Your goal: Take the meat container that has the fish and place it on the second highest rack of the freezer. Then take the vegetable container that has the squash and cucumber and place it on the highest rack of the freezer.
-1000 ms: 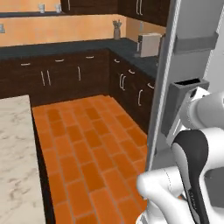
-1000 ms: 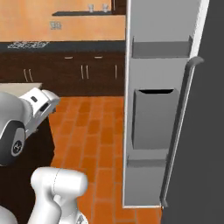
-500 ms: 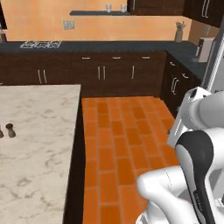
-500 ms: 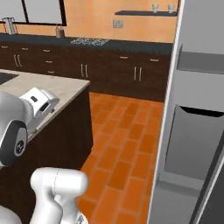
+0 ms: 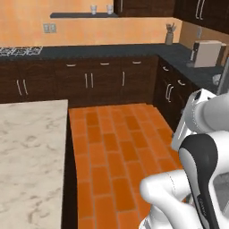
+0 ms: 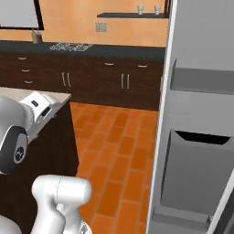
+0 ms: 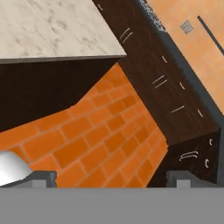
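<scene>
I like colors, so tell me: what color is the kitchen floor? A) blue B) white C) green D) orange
D: the brick floor between the marble island and the dark cabinets is orange.

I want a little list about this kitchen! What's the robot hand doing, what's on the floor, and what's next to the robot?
hand: open, fingers wide apart, holding nothing
hand points at: orange brick floor beside the marble island
island: marble top, dark sides, to the robot's left
freezer door: grey, open, boxy bins on its inside, to the robot's right
cabinets: dark wood along the back wall
shelf: two cups up high
</scene>
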{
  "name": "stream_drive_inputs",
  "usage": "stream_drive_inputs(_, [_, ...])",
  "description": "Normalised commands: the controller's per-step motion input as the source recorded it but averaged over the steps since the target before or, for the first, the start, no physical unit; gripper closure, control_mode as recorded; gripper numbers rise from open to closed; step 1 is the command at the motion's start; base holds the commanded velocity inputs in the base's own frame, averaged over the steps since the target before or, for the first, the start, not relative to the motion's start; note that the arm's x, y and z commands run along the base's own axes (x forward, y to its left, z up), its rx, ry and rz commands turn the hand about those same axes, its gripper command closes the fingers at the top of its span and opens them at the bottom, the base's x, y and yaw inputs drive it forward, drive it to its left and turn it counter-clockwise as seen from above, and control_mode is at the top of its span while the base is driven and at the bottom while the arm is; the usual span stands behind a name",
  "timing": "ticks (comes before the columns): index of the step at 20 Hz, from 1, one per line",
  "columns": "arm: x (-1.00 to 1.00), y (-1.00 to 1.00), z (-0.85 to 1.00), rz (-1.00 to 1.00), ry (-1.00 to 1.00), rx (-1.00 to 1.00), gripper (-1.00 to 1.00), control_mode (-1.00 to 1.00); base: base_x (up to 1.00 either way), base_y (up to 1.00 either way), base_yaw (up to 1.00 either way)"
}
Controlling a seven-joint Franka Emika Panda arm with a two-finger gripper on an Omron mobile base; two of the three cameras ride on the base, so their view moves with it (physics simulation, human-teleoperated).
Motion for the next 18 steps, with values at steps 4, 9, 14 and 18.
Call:
stream_drive_inputs(4, [0.0,0.0,0.0,0.0,0.0,0.0,-1.0,1.0,1.0,0.0,0.0])
stream_drive_inputs(9, [0.0,0.0,0.0,0.0,0.0,0.0,-1.0,1.0,1.0,0.0,0.0])
stream_drive_inputs(14, [0.0,0.0,0.0,0.0,0.0,0.0,-1.0,1.0,1.0,0.0,0.0])
stream_drive_inputs(18, [0.0,0.0,0.0,0.0,0.0,0.0,-1.0,1.0,1.0,0.0,0.0])
